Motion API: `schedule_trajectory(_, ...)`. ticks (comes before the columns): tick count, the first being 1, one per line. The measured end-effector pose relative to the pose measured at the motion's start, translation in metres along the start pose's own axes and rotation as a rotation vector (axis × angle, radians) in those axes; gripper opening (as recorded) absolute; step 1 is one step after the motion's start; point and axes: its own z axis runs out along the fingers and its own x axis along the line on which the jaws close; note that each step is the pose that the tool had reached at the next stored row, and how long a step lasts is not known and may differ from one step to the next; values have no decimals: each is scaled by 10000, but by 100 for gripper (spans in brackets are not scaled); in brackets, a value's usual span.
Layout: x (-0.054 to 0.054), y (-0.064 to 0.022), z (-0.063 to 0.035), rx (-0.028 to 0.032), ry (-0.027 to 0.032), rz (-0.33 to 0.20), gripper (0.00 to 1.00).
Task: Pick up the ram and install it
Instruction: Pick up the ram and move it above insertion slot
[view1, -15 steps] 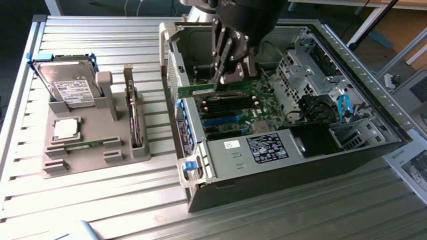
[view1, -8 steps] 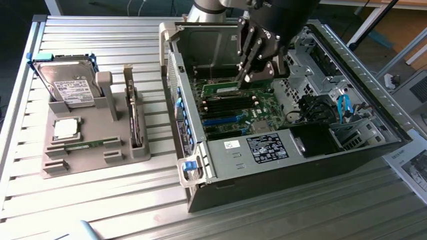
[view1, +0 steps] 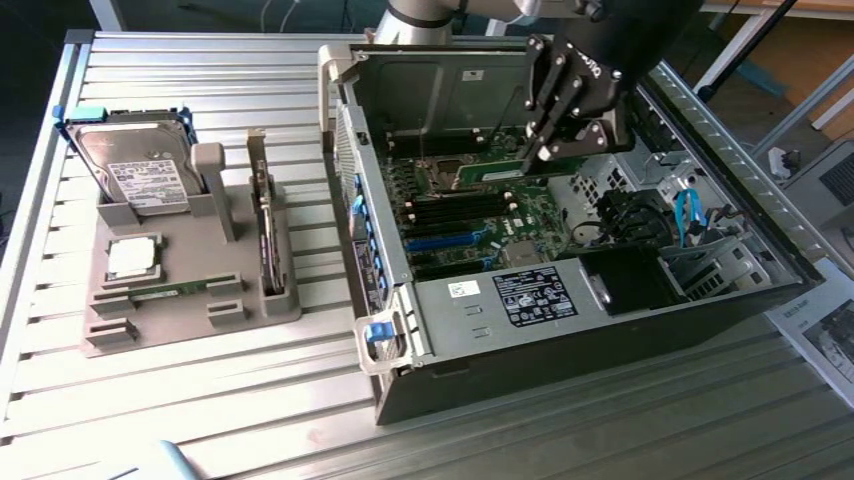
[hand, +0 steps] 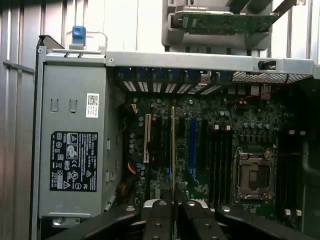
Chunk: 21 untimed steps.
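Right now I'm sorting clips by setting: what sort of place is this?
Probably a workshop bench for PC assembly: a slatted table, an open computer case with bare motherboard, and a grey tray holding a hard drive.

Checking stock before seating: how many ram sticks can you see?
2: one ram in the tool over the motherboard, a spare stick in the holder beside the processor. More may be hidden.

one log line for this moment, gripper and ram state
gripper | shut on ram | ram held over motherboard inside open computer case | slot contact: cannot tell
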Motion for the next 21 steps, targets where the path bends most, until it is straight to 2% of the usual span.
schedule_trajectory(3,6,-139,-5,0,0,0,13)
schedule_trajectory(6,11,-369,-10,0,0,11,13)
schedule_trajectory(14,17,-755,-18,0,0,14,13)
schedule_trajectory(17,17,-819,-20,0,0,13,13)
schedule_trajectory(21,17,-827,-20,0,0,14,13)
